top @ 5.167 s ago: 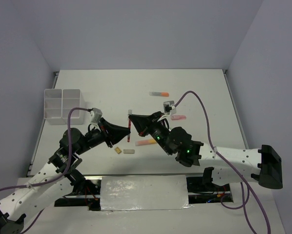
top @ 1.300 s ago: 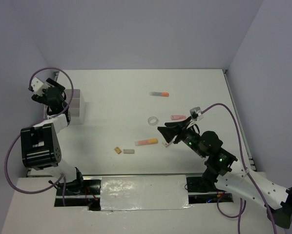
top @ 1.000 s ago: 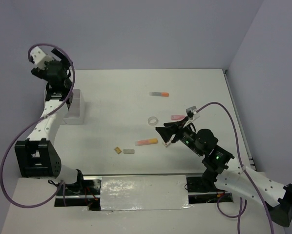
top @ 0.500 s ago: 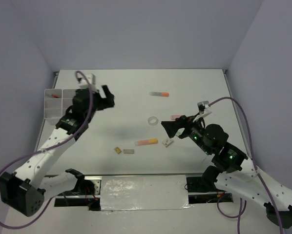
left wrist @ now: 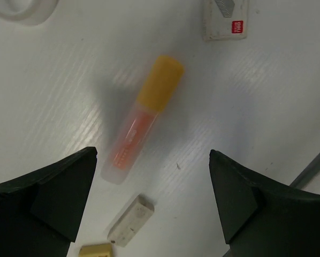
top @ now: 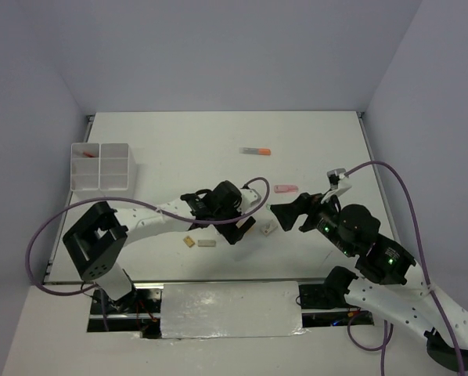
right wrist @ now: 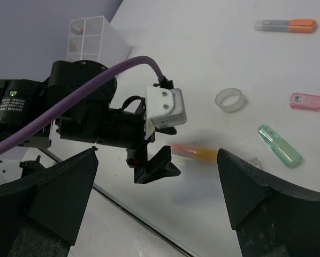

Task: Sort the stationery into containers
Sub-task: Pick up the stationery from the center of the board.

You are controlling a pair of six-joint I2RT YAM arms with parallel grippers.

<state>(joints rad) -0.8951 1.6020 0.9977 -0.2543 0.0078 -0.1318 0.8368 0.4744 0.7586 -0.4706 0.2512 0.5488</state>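
The divided white box (top: 101, 166) stood at the far left. The left gripper (left wrist: 152, 154) hovered, fingers spread wide, over the orange marker (left wrist: 144, 119) lying mid-table; the right gripper (top: 283, 213), likewise spread and empty, hung to its right.

Translucent plastic orange marker (left wrist: 141, 122) with matt cap lies on a smooth, faintly ribbed white table (left wrist: 267, 107).

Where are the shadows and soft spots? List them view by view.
Left wrist: the orange marker is sharp, with a soft shadow on its left; the left gripper shows as dark shapes without detail. Right wrist: the table is evenly lit, a faint shadow beside the same marker. Top external: even light, no glare on the table.
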